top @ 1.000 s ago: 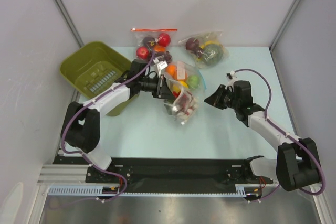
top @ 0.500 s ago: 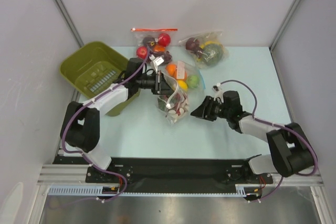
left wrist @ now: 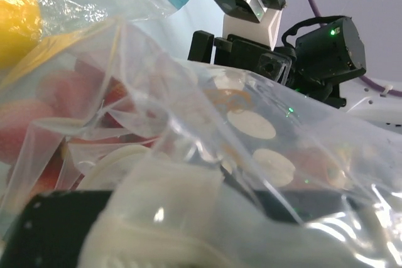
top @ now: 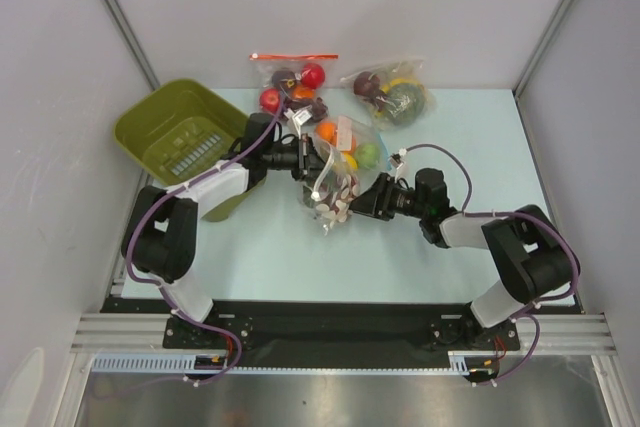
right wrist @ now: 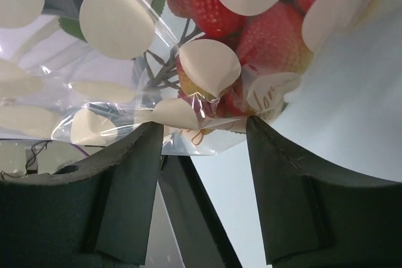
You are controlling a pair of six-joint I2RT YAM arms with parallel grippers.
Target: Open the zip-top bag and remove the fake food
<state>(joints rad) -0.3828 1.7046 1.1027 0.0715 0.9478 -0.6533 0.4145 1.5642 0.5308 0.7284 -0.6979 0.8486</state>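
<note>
The zip-top bag (top: 331,193), clear with whitish oblong marks, hangs just above the table in the middle of the top view. My left gripper (top: 311,161) is shut on its upper film; in the left wrist view the black fingers (left wrist: 176,218) pinch crinkled plastic (left wrist: 251,123). The fake food (right wrist: 251,36), red strawberry-like pieces, shows through the bag (right wrist: 119,23) in the right wrist view. My right gripper (top: 366,203) stands open at the bag's right edge. The bag's lower edge lies between its black fingertips (right wrist: 204,127), which are not closed on it.
A green bin (top: 175,132) stands at the left. Behind the held bag lie a red-zip bag (top: 295,82), a bag of dark and yellow fruit (top: 395,92) and a bag with orange, yellow and green balls (top: 350,142). Grey walls close in the sides and back.
My right gripper has swung left to the bag's edge and opened. The left gripper has kept hold of the bag and drawn it slightly back.
</note>
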